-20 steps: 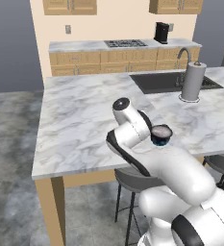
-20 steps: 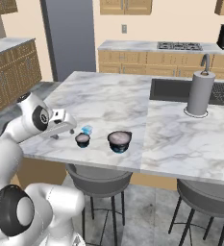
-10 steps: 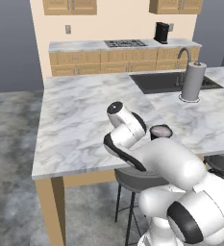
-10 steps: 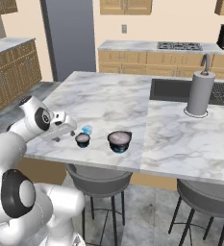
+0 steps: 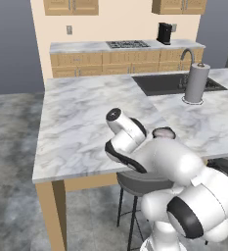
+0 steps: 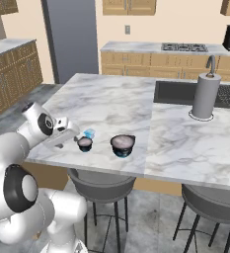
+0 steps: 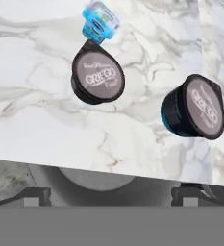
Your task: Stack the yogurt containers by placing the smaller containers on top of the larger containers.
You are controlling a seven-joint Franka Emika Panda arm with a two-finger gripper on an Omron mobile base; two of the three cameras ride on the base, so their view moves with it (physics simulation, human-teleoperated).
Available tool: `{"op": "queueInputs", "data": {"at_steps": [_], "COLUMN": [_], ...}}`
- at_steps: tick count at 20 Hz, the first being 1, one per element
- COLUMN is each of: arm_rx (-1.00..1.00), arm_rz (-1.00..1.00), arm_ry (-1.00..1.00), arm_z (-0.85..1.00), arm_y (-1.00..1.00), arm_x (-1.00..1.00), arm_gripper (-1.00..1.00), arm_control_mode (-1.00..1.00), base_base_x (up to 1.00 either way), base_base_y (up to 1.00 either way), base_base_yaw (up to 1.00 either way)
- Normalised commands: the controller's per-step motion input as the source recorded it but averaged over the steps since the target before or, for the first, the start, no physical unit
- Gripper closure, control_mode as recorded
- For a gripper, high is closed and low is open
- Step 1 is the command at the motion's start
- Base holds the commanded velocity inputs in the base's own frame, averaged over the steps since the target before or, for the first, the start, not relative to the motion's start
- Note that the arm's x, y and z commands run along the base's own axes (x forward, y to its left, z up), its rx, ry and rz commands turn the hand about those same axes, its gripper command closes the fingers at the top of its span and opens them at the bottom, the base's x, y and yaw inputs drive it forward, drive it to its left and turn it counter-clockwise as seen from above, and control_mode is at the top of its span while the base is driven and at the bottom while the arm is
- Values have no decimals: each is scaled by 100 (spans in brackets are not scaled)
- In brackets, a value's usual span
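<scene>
Gripper (image 6: 71, 134) spread wide, empty, hovering at the island's near edge beside 3 yogurt tubs: small dark tub (image 7: 97, 76), tiny pale-blue cup (image 7: 100, 20) touching it, wider dark-blue tub (image 7: 196, 109) apart, unstacked.

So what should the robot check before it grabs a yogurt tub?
1. Gripper open and empty: ok.
2. Small dark tub upright on the counter, lid up: ok.
3. Wide dark-blue tub standing apart from the small one, top bare: ok.
4. Tiny pale-blue cup close behind the small tub, touching or not: cannot tell.
5. Gripper lined up over a tub: not ok, it sits over the counter, left of the small tub.
</scene>
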Motion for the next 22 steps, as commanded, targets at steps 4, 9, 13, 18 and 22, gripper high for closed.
{"op": "queueInputs", "data": {"at_steps": [4, 9, 13, 18, 22], "arm_rx": [-1, 0, 0, -1, -4], "arm_rz": [3, 5, 6, 4, 2], "arm_ry": [0, 0, 0, 0, 0], "arm_z": [-21, -18, -14, -15, -21], "arm_y": [0, 0, 0, 0, 8], "arm_x": [9, 28, 39, 40, 30], "arm_gripper": [-100, -100, -100, -100, -100], "arm_control_mode": [-100, -100, -100, -100, -100], "base_base_x": [0, 0, 0, 0, 0], "base_base_y": [0, 0, 0, 0, 0], "base_base_yaw": [0, 0, 0, 0, 0]}}
